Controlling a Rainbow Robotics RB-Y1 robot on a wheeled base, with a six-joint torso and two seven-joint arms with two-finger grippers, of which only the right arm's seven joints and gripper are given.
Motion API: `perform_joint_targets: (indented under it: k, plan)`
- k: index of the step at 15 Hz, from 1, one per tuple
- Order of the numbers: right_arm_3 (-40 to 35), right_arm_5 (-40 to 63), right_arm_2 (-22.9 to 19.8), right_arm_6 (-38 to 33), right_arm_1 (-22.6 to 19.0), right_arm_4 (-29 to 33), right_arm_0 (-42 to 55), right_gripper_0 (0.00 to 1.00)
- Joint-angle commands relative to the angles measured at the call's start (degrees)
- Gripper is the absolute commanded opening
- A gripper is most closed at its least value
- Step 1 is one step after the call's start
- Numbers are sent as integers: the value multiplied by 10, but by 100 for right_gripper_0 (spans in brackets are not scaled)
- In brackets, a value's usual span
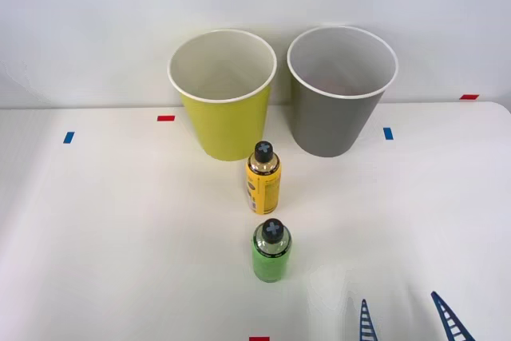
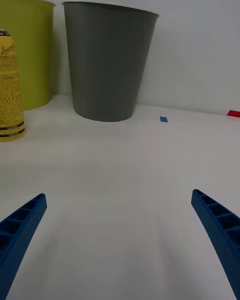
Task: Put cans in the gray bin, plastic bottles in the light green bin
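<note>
Two plastic bottles with black caps stand upright mid-table: a yellow-labelled one (image 1: 263, 179) (image 2: 10, 92) and, nearer to me, a bright green one (image 1: 271, 251). Behind them stand the light green bin (image 1: 225, 121) (image 2: 27, 50) on the left and the gray bin (image 1: 334, 113) (image 2: 107, 62) on the right, both upright with white insides. My right gripper (image 1: 406, 317) (image 2: 117, 240) is open low at the table's near right edge, to the right of the green bottle, with nothing between its blue fingers (image 2: 22, 225). The cans are out of view.
Small red (image 1: 165, 118) and blue (image 1: 388, 133) tape marks dot the white table (image 1: 104, 237). A white wall rises right behind the bins. Bare table lies to the left and right of the bottles.
</note>
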Motion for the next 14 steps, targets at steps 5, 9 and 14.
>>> perform_joint_targets:
  k: [5, 9, 14]
  plan:
    - [0, -2, -4, 2, 3, -6, 13, 100]
    - [0, -2, -4, 2, 3, -6, 13, 100]
    - [0, -2, -4, 2, 3, -6, 13, 100]
